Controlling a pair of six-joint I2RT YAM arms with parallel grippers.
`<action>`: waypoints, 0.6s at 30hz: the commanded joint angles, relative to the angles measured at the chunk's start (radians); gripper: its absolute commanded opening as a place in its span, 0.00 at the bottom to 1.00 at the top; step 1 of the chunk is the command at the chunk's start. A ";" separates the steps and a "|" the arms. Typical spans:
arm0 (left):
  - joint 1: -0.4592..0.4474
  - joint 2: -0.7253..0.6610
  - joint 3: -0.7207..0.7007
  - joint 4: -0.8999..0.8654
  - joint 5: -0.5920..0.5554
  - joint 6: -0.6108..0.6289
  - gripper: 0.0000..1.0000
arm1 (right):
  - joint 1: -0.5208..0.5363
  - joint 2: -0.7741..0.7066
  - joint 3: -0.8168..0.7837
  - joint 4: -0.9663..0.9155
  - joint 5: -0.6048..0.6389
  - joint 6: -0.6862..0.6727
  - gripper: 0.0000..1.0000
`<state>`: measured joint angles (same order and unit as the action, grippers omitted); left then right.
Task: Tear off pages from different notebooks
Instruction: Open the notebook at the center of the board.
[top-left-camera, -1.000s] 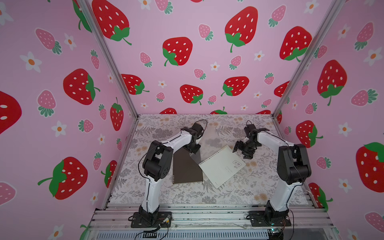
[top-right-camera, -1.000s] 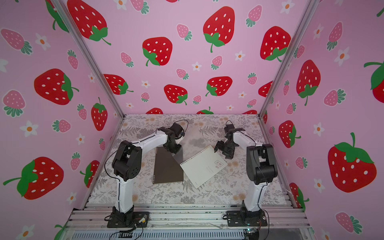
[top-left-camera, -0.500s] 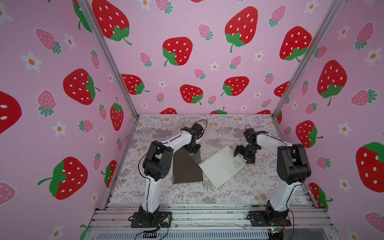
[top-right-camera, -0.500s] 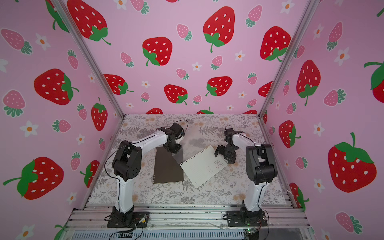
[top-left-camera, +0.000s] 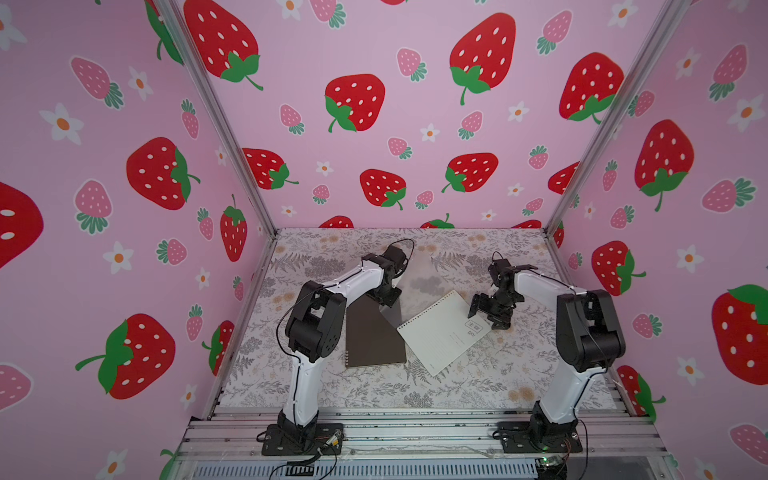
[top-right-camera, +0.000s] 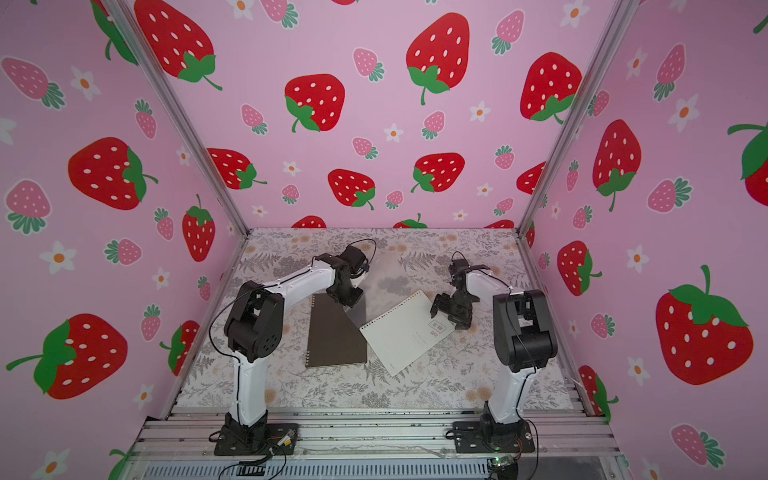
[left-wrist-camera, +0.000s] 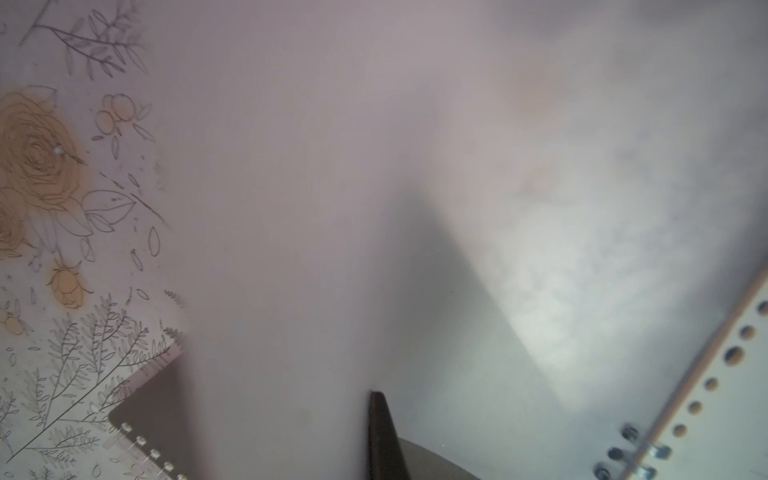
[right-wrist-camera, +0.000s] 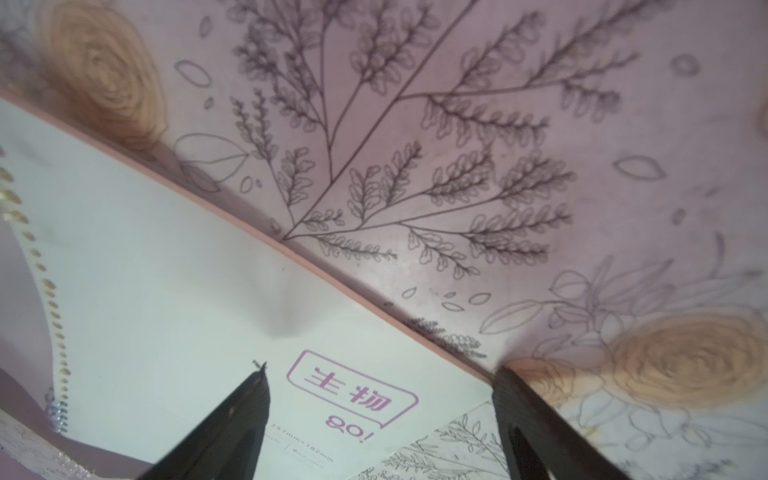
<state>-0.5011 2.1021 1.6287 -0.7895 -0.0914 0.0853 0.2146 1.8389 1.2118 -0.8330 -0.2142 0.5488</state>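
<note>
Right gripper (top-left-camera: 485, 316): jaws wide apart, nothing clamped. Over the last second it has come down onto the labelled corner of the cream notebook (top-left-camera: 436, 340). In its wrist view, one finger (right-wrist-camera: 232, 415) hangs over the top sheet beside the boxed label (right-wrist-camera: 353, 390). The other is just past the edge, over the table (top-left-camera: 332, 390), so the corner lies between them. Whether the tips touch yet cannot be told.

Left gripper (top-left-camera: 388, 298): closed, same pose as a second ago, at the far corner of the dark notebook (top-left-camera: 372, 345). It pinches a pale sheet (left-wrist-camera: 332, 187) that fills its wrist view as a blur. This is probably the cream notebook's frosted cover, folded back. Whether it is still on the spiral is not visible.

Both notebooks lie flat mid-table, the cream one skewed just beside the dark one. Neither has shifted.

Reading: you have turned to the second notebook. Its cover is already folded back, but no page is off it yet. If you close here you will likely take the labelled sheet, perhaps with others under it. Expect to lift the labelled sheet next.
</note>
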 joint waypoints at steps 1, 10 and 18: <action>0.003 0.032 0.026 -0.029 -0.010 -0.008 0.00 | 0.002 -0.055 -0.014 0.045 -0.116 -0.032 0.83; -0.001 0.035 0.027 -0.025 -0.005 -0.012 0.00 | 0.002 -0.106 0.008 0.084 -0.226 -0.058 0.78; -0.005 0.036 0.025 -0.025 -0.002 -0.012 0.00 | 0.002 -0.105 0.036 0.146 -0.312 -0.066 0.77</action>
<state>-0.4980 2.1025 1.6302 -0.7891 -0.0948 0.0784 0.2115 1.7485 1.2190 -0.7200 -0.4644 0.4980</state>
